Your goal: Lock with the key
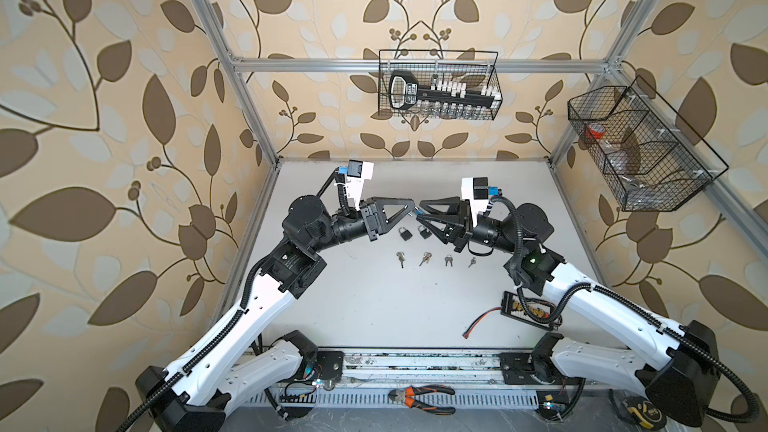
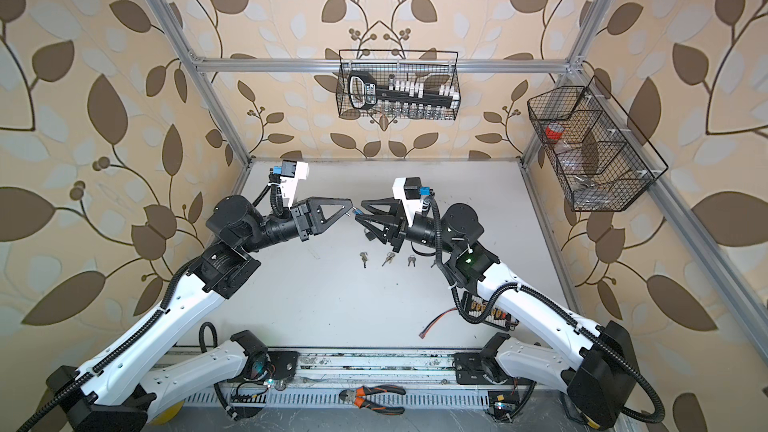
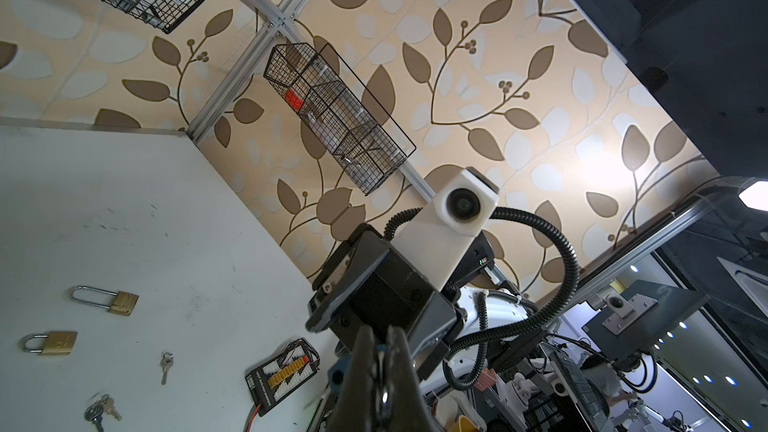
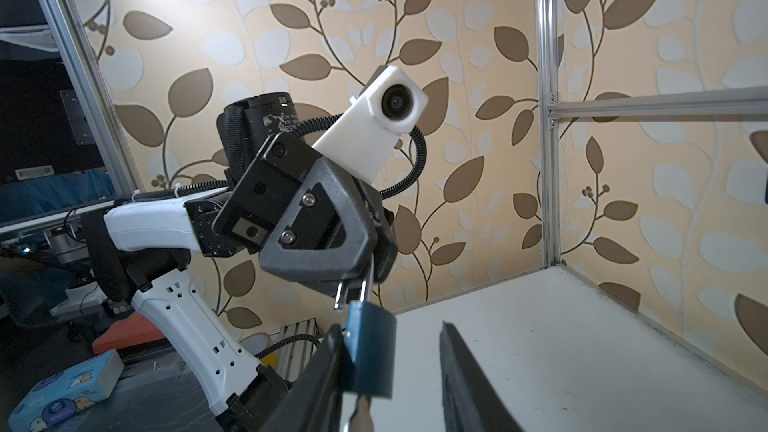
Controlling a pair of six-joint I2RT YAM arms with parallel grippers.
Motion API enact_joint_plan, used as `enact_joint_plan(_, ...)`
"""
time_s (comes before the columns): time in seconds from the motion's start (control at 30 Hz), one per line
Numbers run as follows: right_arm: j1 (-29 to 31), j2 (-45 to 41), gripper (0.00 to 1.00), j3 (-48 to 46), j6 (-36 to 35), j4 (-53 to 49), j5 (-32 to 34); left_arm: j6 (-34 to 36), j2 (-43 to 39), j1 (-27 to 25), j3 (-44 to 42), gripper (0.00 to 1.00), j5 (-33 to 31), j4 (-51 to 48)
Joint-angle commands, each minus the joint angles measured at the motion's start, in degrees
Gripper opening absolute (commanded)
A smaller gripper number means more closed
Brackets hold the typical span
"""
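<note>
A: What's nearest the front?
B: Orange-handled pliers (image 1: 424,398) lying on the slotted rail (image 1: 332,400), just ahead of the white table (image 1: 374,305). A little way onto the table, near the right arm, sits a black connector board (image 1: 528,311) with a red wire (image 1: 482,320) trailing off it.
A: Then?
B: Further in, four small bunches of keys (image 1: 424,258) lie in a row across the middle. Just behind them two padlocks (image 1: 404,233) lie flat side by side, shackles pointing to the back wall.
A: What's being held?
B: A blue padlock (image 4: 370,351), raised off the table between the two arms, just past those two. The left gripper (image 4: 360,276) is clamped tight on its shackle, so the body sticks out beyond its fingertips.
A: Is the right gripper (image 4: 390,328) gripping it too?
B: No. Its jaws stand apart around the body: one finger (image 4: 326,367) touches a side of the lock, the other stands clear, with bare table showing in the gap.
A: Anything under it?
B: A bit of bright metal sticks out beneath the body and looks like a key (image 4: 360,411), though the frame edge cuts most of it off.
A: And at the back?
B: A wire basket (image 1: 436,51) hangs on the rear rail, holding a black rack (image 1: 449,95) with white pieces. A second basket (image 1: 706,168) on the right-hand frame has something red inside
</note>
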Motion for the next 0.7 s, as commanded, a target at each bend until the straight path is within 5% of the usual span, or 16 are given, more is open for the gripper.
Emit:
enact_joint_plan(0.0,0.1,0.8,0.3,2.2,0.3,0.4,-1.3,0.7,-1.7,-0.6,1.2,0.0,1.5,2.3)
enact_joint_plan(0.27,0.1,0.2,0.0,2.2,2.0,-0.8,-1.7,3.8,-2.0,-0.6,3.7,0.0,0.3,-2.9)
enact_joint_plan(0.67,0.1,0.7,0.0,9.7,17.8,-4.7,-16.7,13.9,0.7,-0.6,12.0,0.0,5.8,-10.5)
